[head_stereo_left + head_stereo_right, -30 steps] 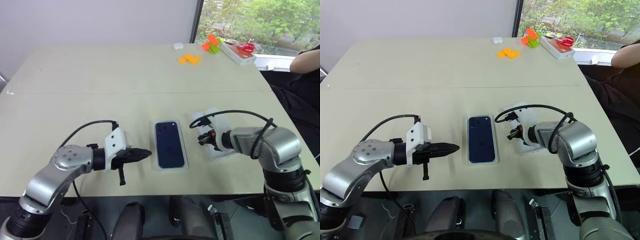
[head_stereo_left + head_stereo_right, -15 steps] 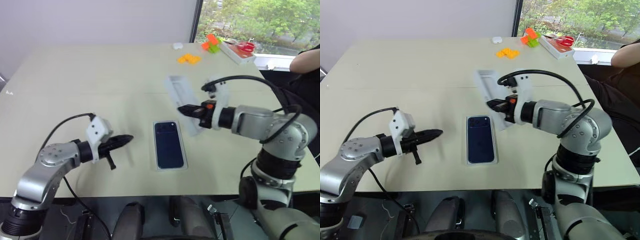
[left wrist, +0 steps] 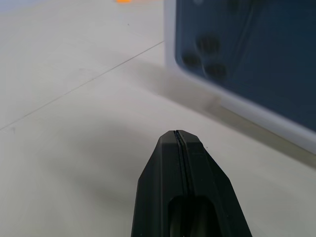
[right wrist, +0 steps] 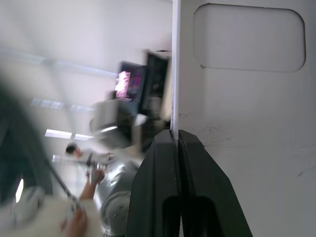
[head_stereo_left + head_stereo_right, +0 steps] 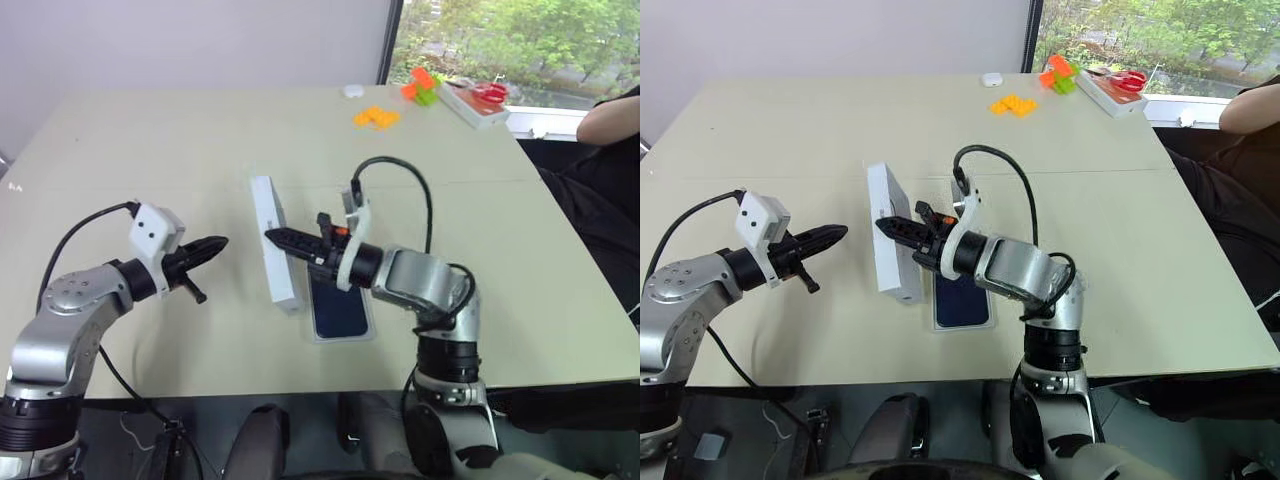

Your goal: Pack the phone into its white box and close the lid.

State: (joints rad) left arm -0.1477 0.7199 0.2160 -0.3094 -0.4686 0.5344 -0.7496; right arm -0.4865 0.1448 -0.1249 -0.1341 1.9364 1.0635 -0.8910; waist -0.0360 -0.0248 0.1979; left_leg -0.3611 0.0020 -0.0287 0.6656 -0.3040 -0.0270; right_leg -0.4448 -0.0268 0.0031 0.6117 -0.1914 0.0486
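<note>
Phone (image 5: 338, 298): lay flat in the white box (image 5: 341, 337), close to the table's (image 5: 150, 150) near edge, about midway along it.
Lid (image 5: 889, 245): stood on edge, just left of the box, pinched at its rim by the right gripper (image 5: 887, 225).
Left gripper (image 5: 836, 233): fingers pressed together, empty, pointing at the lid, apart from it.
Left wrist view: the lid's printed blue face (image 3: 247, 54).
Right wrist view: the lid's plain white inside (image 4: 247, 123).
Far right corner: orange blocks (image 5: 378, 118).
</note>
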